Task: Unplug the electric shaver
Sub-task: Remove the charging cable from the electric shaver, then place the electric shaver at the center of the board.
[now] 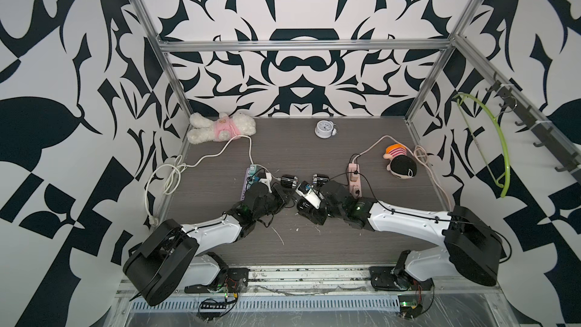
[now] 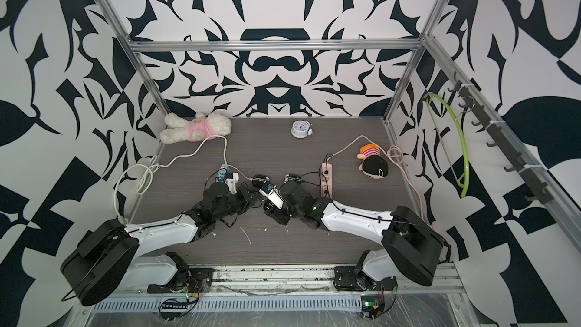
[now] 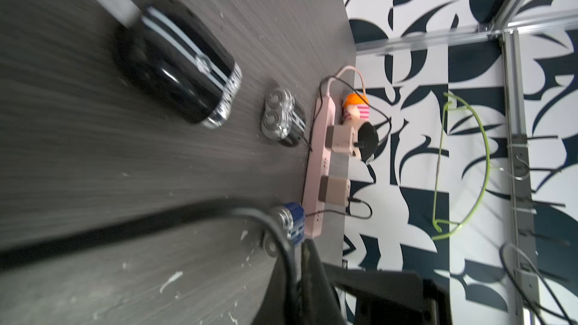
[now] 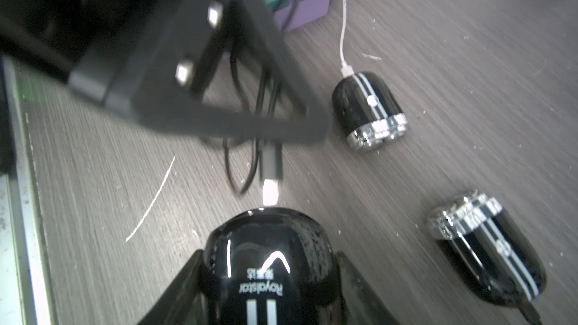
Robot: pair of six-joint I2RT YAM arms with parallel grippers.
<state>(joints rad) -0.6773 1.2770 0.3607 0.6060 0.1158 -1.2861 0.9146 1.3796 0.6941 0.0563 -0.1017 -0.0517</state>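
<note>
My right gripper (image 4: 269, 259) is shut on a black electric shaver (image 4: 266, 245), its fingers on both sides of the body; in both top views the shaver (image 1: 304, 187) (image 2: 266, 188) sits mid-table. A black cable's plug (image 4: 271, 161) points at the shaver's end, and its silver tip (image 4: 270, 195) shows bare between them. I cannot tell if the tip is still seated. My left gripper (image 3: 300, 245) is shut on that black cable (image 3: 283, 239), just beside the plug. The cable runs back to the purple power strip (image 1: 246, 185).
Two more black shavers lie nearby: one (image 1: 288, 180) on a white cable, one (image 1: 320, 179) wired to the pink power strip (image 1: 354, 180). A plush bear (image 1: 220, 127), an alarm clock (image 1: 323, 128) and a doll (image 1: 399, 160) lie further back. A green hanger (image 1: 500, 146) hangs on the right.
</note>
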